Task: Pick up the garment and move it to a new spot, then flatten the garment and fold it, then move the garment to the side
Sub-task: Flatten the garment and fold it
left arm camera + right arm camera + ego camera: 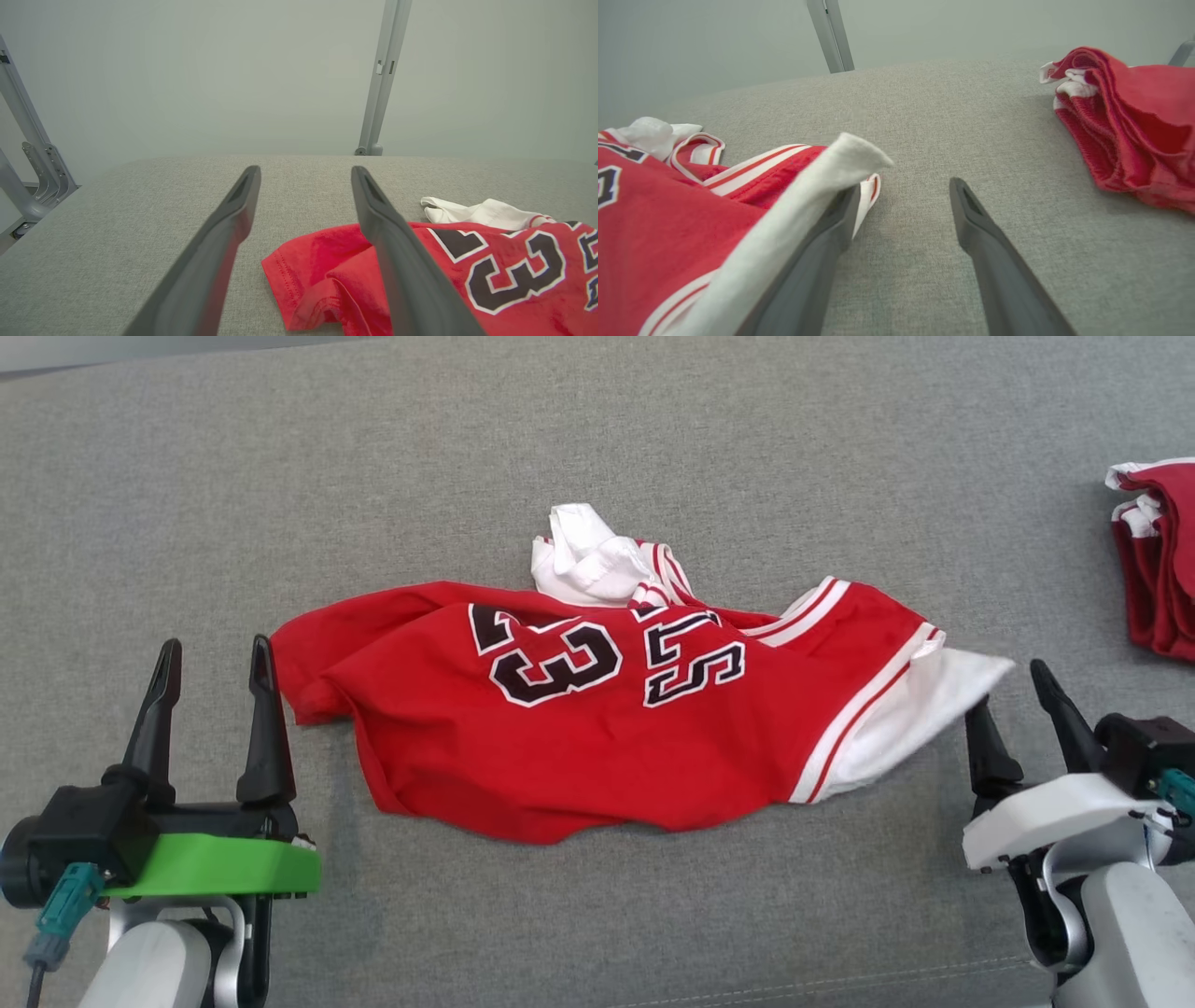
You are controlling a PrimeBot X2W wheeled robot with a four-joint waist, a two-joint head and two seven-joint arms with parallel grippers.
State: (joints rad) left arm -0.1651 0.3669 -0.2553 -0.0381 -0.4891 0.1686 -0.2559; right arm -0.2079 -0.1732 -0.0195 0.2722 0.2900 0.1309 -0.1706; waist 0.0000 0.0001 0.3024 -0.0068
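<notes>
Jersey [597,709] lies rumpled; left gripper [215,642] at eight o'clock, right gripper [1006,684] at four o'clock, both spread apart, empty, flank its ends, likely poised for flattening.

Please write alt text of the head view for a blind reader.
A crumpled red jersey with black numbers lies on a grey fabric surface. The open left claw stands at its left end and the open right claw by its white hem; more red clothing sits at the right edge.
</notes>
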